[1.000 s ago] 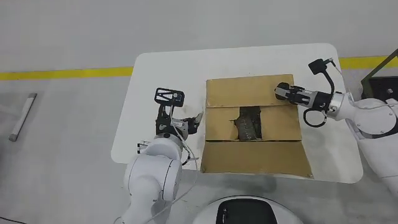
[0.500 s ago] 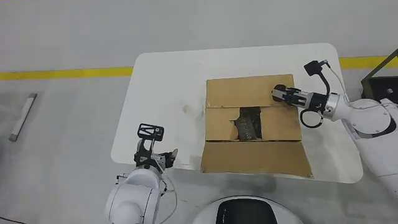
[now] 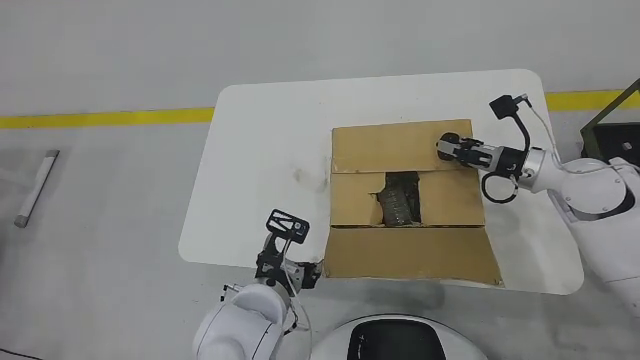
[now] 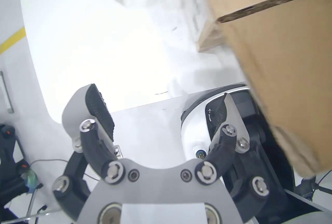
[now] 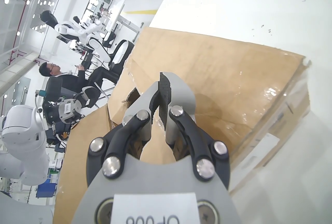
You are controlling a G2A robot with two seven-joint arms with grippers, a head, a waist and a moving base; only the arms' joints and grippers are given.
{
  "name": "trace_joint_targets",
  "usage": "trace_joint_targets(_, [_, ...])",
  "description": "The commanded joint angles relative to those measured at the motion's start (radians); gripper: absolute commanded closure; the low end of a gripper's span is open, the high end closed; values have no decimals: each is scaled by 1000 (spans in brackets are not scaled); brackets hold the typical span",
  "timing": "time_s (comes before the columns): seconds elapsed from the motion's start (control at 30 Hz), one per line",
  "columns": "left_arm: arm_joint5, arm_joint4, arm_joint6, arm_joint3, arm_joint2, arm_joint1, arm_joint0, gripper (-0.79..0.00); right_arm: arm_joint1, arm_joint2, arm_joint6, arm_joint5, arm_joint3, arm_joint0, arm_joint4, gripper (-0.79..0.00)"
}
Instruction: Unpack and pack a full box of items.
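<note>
Two pincers: left pincer [image 4: 160,100] released at table [image 3: 260,160] edge beside box [image 3: 450,200] corner, right pincer [image 5: 163,86] clenched over far flap [image 3: 395,145]

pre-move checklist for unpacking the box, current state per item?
1. Left gripper open, nothing between its fingers: ok.
2. Right gripper shut; holding any cardboard: cannot tell.
3. Outer flaps folded out flat: not ok, the far one lies over the box top.
4. Inner flaps open enough to reach in: not ok, they cover most of the opening.
5. Items inside identifiable: cannot tell.
</note>
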Motion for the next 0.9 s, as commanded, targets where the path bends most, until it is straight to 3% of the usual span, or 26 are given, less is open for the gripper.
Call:
trace_joint_targets(0.0, [-29, -33, 8, -4, 8, 2, -6, -785, 0, -6, -1, 2, 1, 2, -1, 0])
trace_joint_targets(0.27, [-22, -78, 40, -7, 13, 4, -87, -785, 0, -19, -3, -3, -2, 12, -16, 0])
trace_joint_targets(0.47, [97, -80, 89, 63, 31, -4, -188, -785, 5, 11, -39, -9, -23, 14, -28, 0])
trace_joint_targets(0.63, [201, -51, 116, 159, 63, -13, -265, -785, 16, 57, -135, 16, -125, -15, -194, 0])
trace_joint_targets(0.77, [212, -4, 119, 217, 92, -15, -307, -785, 24, 63, -190, 92, -247, -64, -433, 0])
trace_joint_targets(0.87, [225, 7, 119, 252, 99, -17, -323, -785, 23, 46, -230, 137, -310, -105, -530, 0])
